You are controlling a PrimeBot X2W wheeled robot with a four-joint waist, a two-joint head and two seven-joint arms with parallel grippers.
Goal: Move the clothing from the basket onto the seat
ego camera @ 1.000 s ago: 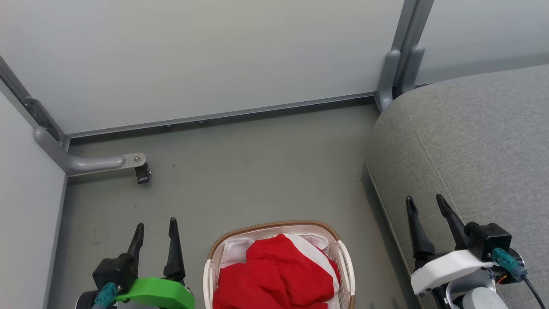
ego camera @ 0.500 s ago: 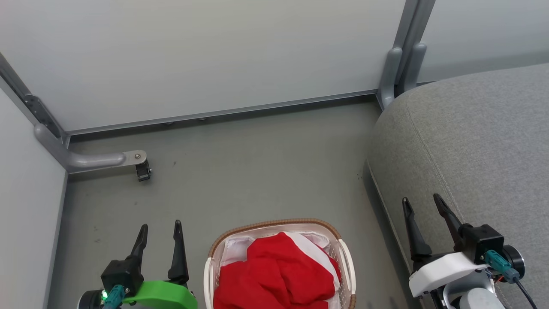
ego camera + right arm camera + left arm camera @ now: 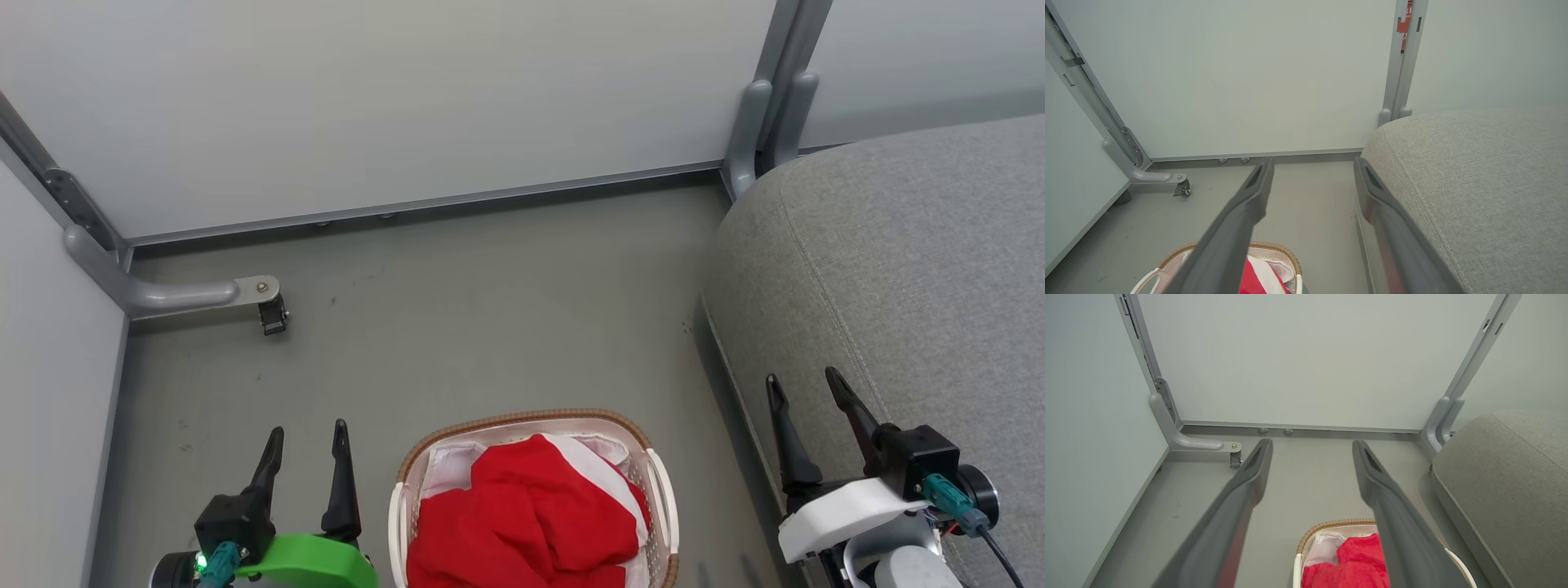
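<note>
Both left gripper and right gripper stand spread, empty; only my view dipped, nothing begun. Red fabric clothing fills the oval white brown-rimmed basket at six o'clock; grey upholstered seat, three.

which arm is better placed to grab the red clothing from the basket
Probably left: the left gripper, open, is close beside the basket, while the right gripper sits farther off by the seat.

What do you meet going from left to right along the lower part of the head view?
left pincer → basket → right pincer
</note>
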